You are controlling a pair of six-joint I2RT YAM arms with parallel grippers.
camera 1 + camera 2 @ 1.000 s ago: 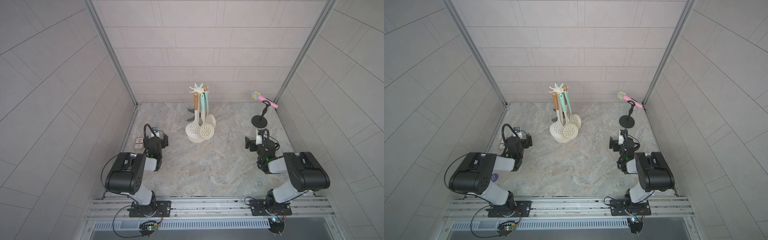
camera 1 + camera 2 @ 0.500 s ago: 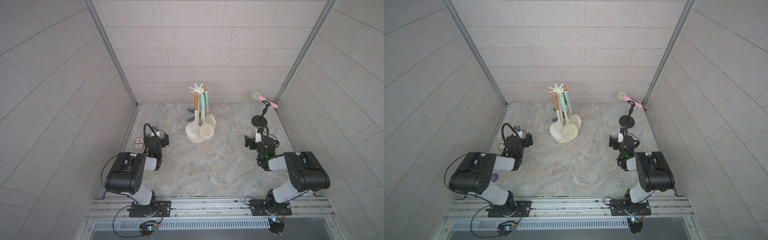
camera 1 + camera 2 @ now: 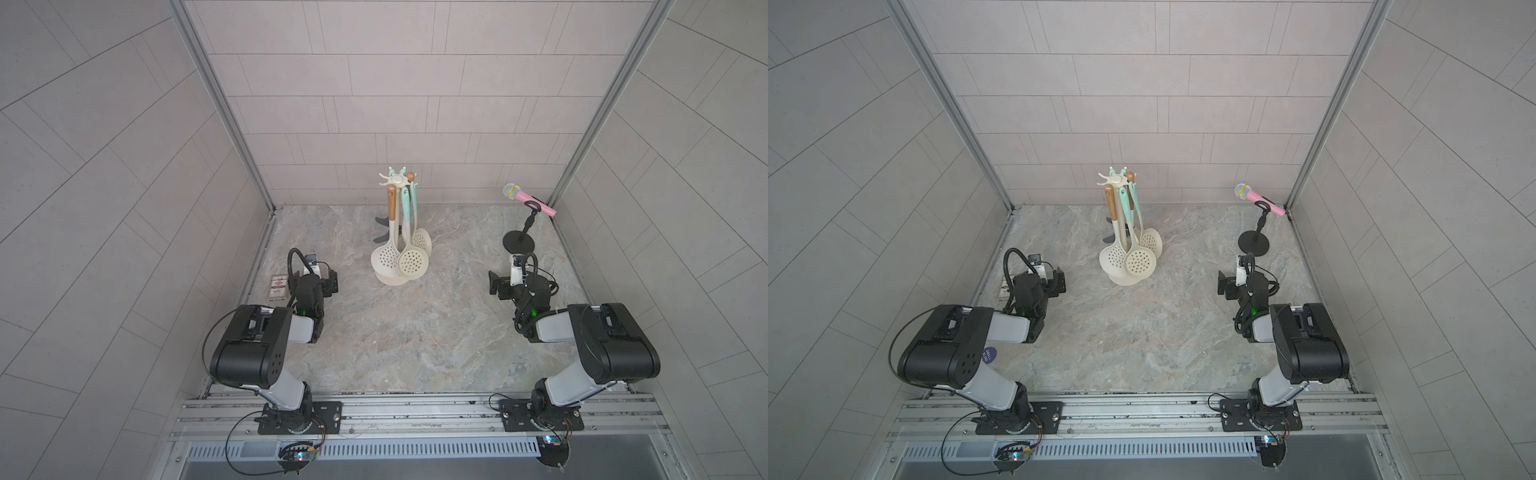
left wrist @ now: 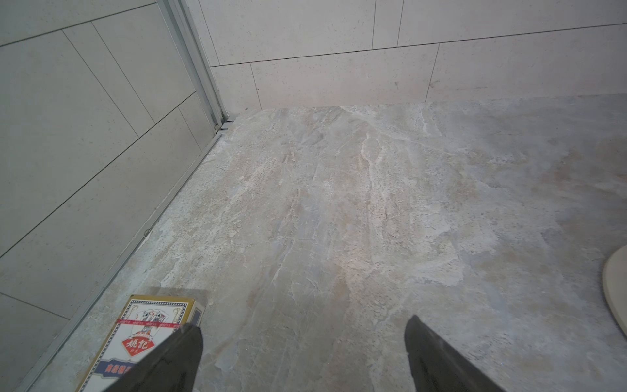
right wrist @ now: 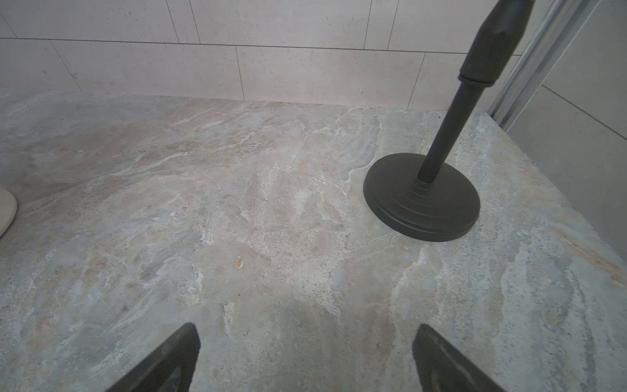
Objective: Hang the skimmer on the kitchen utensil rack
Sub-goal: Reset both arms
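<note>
The cream-white kitchen utensil rack (image 3: pixel 397 179) (image 3: pixel 1116 179) stands at the back middle of the marble table. Three skimmers hang from its hooks: a brown-handled skimmer (image 3: pixel 384 257) (image 3: pixel 1113 259), a teal-handled skimmer (image 3: pixel 412 262) (image 3: pixel 1139 262) and one behind them (image 3: pixel 421 241). Only an edge of the rack's round base (image 4: pixel 615 288) (image 5: pixel 5 213) shows in the wrist views. My left gripper (image 3: pixel 322 276) (image 4: pixel 303 327) is open over bare table at the left. My right gripper (image 3: pixel 505 284) (image 5: pixel 305 329) is open and empty at the right.
A box of playing cards (image 3: pixel 277 286) (image 4: pixel 146 329) lies by the left wall, beside my left fingers. A pink microphone (image 3: pixel 528 199) sits on a short black stand (image 3: pixel 517 241) (image 5: pixel 420 200) at the back right, just beyond my right gripper. Tiled walls enclose three sides.
The right wrist has shifted very slightly; the left arm is still. Both grippers stay open, and the skimmers hang as before.
</note>
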